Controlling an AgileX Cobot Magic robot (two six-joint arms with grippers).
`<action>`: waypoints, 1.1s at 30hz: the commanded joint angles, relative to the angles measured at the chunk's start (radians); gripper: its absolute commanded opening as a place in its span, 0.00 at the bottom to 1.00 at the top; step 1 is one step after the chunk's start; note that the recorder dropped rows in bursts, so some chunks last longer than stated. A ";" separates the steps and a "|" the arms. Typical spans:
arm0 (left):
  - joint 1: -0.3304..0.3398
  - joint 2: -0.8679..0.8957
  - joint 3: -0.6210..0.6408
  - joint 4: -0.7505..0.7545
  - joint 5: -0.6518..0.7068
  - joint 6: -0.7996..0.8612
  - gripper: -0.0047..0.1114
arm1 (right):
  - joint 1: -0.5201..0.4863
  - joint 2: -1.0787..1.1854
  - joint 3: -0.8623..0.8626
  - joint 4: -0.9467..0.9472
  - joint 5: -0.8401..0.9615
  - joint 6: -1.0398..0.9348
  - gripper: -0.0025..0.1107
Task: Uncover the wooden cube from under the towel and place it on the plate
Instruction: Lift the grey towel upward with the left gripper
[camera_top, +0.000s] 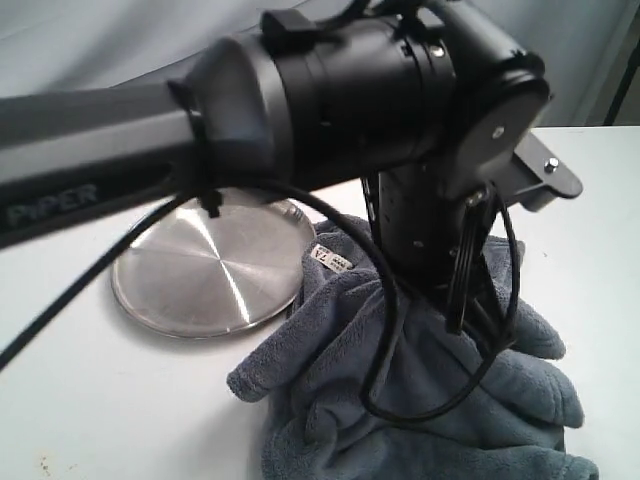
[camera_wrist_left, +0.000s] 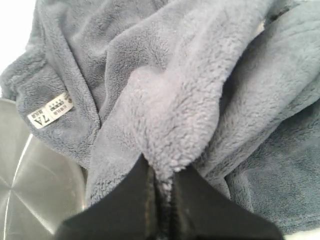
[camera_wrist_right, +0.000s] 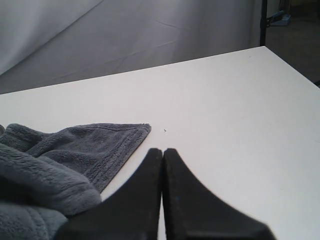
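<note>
The grey-blue towel (camera_top: 420, 400) lies bunched on the white table beside the steel plate (camera_top: 200, 275). My left gripper (camera_wrist_left: 162, 172) is shut on a raised fold of the towel (camera_wrist_left: 170, 110), pinching the fleece between its black fingers. In the exterior view the left arm's wrist stands over the towel and hides its fingertips. The towel's white label (camera_wrist_left: 50, 110) lies near the plate's rim (camera_wrist_left: 30, 190). My right gripper (camera_wrist_right: 163, 152) is shut and empty over bare table, next to a flat towel corner (camera_wrist_right: 105, 142). The wooden cube is hidden.
The left arm's thick dark body (camera_top: 300, 100) and its loose black cable (camera_top: 400, 330) fill much of the exterior view. The white table (camera_wrist_right: 225, 110) stretches to a far edge against a grey backdrop (camera_wrist_right: 125, 35). A dark stand (camera_wrist_right: 264, 22) rises past the table's corner.
</note>
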 joint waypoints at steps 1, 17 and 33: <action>-0.005 -0.091 -0.005 -0.001 -0.048 -0.005 0.04 | -0.008 -0.004 0.003 0.002 0.000 -0.005 0.02; -0.005 -0.322 -0.005 0.079 -0.232 -0.063 0.04 | -0.008 -0.004 0.003 0.002 0.000 -0.005 0.02; -0.005 -0.378 -0.045 0.082 -0.541 -0.089 0.04 | -0.008 -0.004 0.003 0.002 0.000 -0.005 0.02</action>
